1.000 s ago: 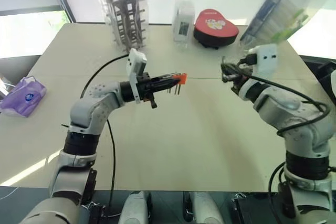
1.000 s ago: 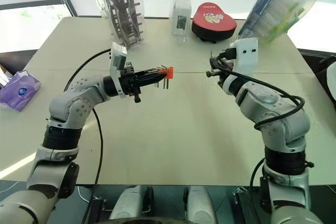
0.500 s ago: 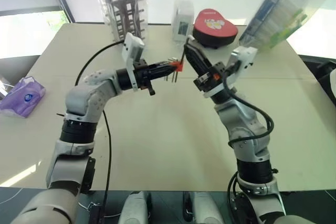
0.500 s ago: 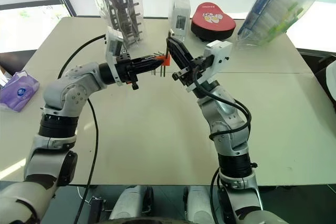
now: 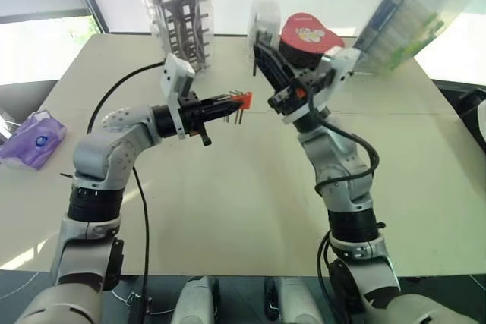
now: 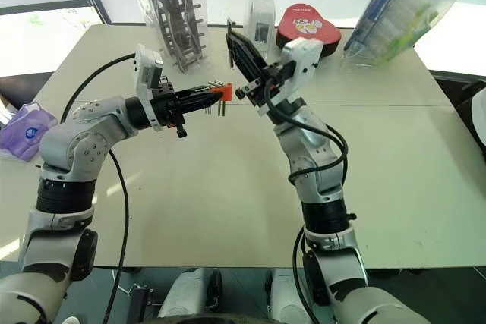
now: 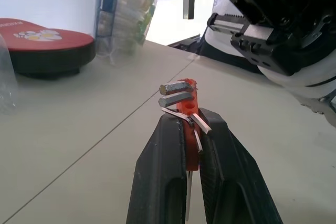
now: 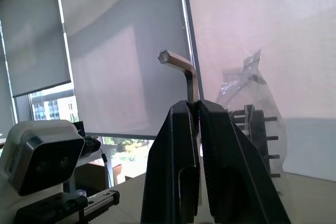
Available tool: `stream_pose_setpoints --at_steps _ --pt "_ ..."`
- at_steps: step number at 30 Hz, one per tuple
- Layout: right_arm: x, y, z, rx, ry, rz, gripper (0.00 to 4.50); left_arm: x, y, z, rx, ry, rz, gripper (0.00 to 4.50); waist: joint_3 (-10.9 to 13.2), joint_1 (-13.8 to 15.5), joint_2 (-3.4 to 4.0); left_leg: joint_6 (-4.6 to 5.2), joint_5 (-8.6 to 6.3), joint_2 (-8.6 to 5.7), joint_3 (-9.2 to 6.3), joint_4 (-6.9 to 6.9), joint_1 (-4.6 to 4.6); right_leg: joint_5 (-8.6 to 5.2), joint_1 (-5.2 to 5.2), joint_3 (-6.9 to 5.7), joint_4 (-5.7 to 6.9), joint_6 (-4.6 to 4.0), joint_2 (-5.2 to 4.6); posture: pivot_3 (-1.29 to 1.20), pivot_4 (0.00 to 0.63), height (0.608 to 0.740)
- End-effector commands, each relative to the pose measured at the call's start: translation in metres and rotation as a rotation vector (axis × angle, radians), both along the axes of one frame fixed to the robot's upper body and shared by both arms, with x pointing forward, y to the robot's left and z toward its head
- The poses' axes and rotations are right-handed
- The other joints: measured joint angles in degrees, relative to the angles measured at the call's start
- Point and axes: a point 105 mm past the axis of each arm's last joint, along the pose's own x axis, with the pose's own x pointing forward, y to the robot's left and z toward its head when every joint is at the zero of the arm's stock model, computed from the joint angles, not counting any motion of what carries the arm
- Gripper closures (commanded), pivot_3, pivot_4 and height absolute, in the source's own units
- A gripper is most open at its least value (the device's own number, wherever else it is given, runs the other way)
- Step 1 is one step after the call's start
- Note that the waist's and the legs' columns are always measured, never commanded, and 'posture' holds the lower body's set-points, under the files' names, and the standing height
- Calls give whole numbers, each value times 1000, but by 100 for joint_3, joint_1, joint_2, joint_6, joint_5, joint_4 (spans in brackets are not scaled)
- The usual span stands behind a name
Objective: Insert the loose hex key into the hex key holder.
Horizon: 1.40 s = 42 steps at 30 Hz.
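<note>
Right end effector [image 8: 195, 109] grips loose hex key [image 8: 181, 66] above table [image 5: 250, 187].

Office or lab test room: pale beige rectangular worktop [image 5: 228, 210]; grey roller-blind windows [image 8: 94, 40] behind it; bagged dark plastic rack [image 5: 178, 24] and red tin [image 5: 307, 36] along its far edge.

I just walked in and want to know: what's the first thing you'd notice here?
Two robot arms meet above the middle of the table. The left gripper is shut on the orange hex key holder, and the right gripper pinches the loose hex key, pointing its long end downward just beside the holder.
</note>
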Motion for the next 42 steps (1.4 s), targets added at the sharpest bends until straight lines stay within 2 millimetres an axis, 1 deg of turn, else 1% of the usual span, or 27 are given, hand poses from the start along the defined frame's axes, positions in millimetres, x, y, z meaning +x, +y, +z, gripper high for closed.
stream_pose_setpoints --at_steps 1,6,13,42 --pt "-5 0 9 30 -32 16 4481 -3 3 17 -39 -69 13 4500 0 -3 1 0 0 0 0 0 1 0 0 0 1 0 0 0 150 740" --pt "-7 1 4 30 -10 26 4481 0 3 23 -56 -88 28 4500 0 -2 1 0 0 0 1 0 1 0 0 0 2 0 0 0 150 740" --pt "-4 0 -3 29 15 12 4481 -1 1 26 -76 -93 16 4500 0 -5 1 0 0 0 2 0 1 0 -1 0 3 0 0 0 150 740" --pt "-1 3 -14 24 47 1 4481 -4 -4 25 -89 -79 -11 4500 0 -6 1 0 0 0 2 0 1 0 -1 0 3 0 0 0 150 740"
